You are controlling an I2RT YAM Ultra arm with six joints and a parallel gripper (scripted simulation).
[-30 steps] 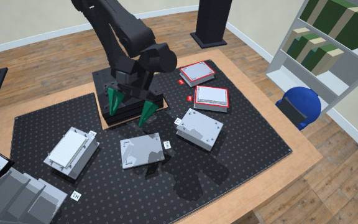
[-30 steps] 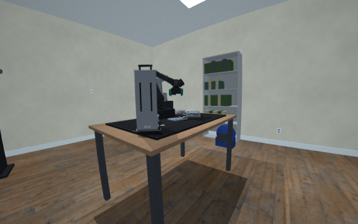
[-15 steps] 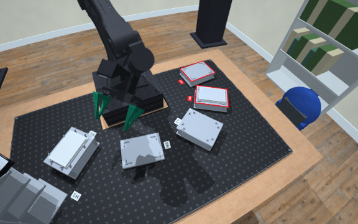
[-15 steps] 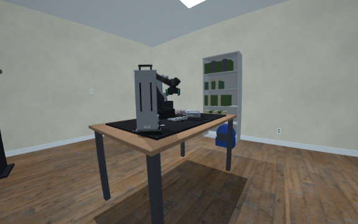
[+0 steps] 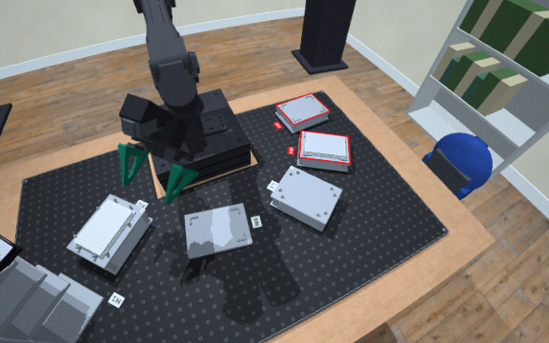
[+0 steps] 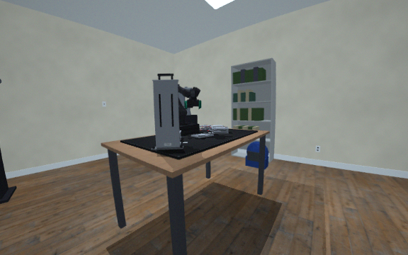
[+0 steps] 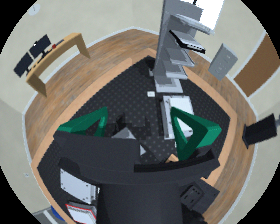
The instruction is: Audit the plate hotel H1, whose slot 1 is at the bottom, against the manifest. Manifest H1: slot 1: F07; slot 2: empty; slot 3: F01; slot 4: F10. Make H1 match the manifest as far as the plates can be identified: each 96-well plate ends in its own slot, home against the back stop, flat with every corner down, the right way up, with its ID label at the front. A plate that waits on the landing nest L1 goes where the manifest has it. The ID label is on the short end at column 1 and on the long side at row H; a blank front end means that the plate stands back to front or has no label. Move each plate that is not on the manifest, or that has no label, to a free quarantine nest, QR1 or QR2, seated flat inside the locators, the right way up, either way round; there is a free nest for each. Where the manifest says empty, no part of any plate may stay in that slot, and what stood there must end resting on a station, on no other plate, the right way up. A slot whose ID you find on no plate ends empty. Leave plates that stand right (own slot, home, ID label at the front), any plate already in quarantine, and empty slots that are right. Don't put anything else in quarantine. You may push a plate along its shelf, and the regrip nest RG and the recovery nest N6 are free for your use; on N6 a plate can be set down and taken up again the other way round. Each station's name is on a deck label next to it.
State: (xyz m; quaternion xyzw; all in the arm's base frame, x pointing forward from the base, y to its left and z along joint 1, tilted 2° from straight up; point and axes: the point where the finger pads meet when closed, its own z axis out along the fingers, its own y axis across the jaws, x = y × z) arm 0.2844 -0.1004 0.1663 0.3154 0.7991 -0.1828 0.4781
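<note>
My gripper [image 5: 148, 192] [image 6: 193, 103] [image 7: 138, 110] has green fingers; it is open and empty, and hangs above the deck in front of the arm's black base. A white 96-well plate [image 5: 104, 228] [image 7: 179, 106] lies on a grey nest at the left, below and to the left of the fingers. The plate hotel H1 [image 5: 12, 286] [image 6: 166, 113] [image 7: 176, 36] stands at the front left corner, and its slots' contents cannot be read here. Two red-rimmed quarantine nests are at the back right: the far one [image 5: 301, 109] looks bare, the near one holds a white plate [image 5: 324, 147].
A flat grey nest [image 5: 216, 230] lies mid-deck. A raised grey nest with pins [image 5: 305, 196] lies to its right. The arm's black base block [image 5: 217, 129] stands behind the gripper. A bookshelf [image 5: 503, 57] and a blue bin [image 5: 465, 159] stand off the table to the right.
</note>
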